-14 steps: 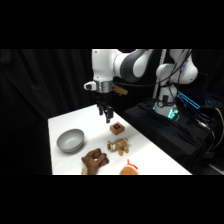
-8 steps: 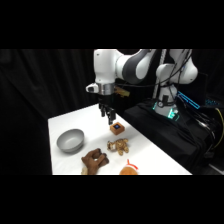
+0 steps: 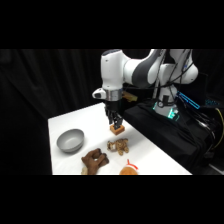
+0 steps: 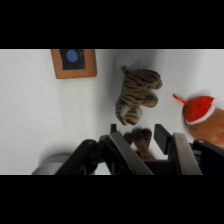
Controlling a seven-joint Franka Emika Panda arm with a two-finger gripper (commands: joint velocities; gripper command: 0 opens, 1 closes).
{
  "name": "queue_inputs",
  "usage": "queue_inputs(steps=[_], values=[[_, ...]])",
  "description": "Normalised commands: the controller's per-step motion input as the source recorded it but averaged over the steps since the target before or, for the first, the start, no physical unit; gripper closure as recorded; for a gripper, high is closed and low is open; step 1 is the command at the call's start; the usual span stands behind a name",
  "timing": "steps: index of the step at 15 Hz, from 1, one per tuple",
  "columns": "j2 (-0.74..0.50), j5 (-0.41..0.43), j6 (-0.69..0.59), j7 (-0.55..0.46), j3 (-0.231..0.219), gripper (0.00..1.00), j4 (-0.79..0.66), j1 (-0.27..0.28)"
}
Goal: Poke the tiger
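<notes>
The tiger (image 3: 118,146), a small tan plush animal with dark stripes, lies on its side on the white table (image 3: 65,122), toward the near edge and right of centre; untouched. Over the last second the two-finger gripper (image 3: 115,125) has moved, still well above the table, to hang nearly over the tiger, with the small wooden block with a dark blue-spotted top (image 3: 118,130) off to one side. Judgement: approach under way, poke not yet made; a move toward the near edge and down remains. Jaws narrow, holding nothing, in the wrist view.

Neighbours: dark-brown plush toy (image 3: 95,160) near, toward the left edge; orange-and-white plush toy (image 3: 129,170) close at the near edge; grey bowl (image 3: 70,140) well apart. The block sits nearest the descent path.
</notes>
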Motion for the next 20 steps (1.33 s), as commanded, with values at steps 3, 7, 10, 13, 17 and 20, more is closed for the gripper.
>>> queue_inputs(steps=[3, 7, 10, 13, 17, 20], values=[[-0.03, -0.083, 0.21, 0.12, 0.018, 0.86, -0.11, 0.037], [0.11, -0.062, 0.30, 0.10, 0.030, 1.00, -0.08, 0.047], [0.20, -0.030, 0.30, 0.07, 0.027, 0.97, -0.04, 0.045], [0.23, -0.013, 0.31, 0.04, 0.017, 0.94, 0.00, 0.033], [0.29, 0.009, 0.29, 0.00, 0.014, 0.96, 0.05, 0.020], [0.36, 0.042, 0.29, -0.04, 0.038, 0.96, 0.11, 0.012]])
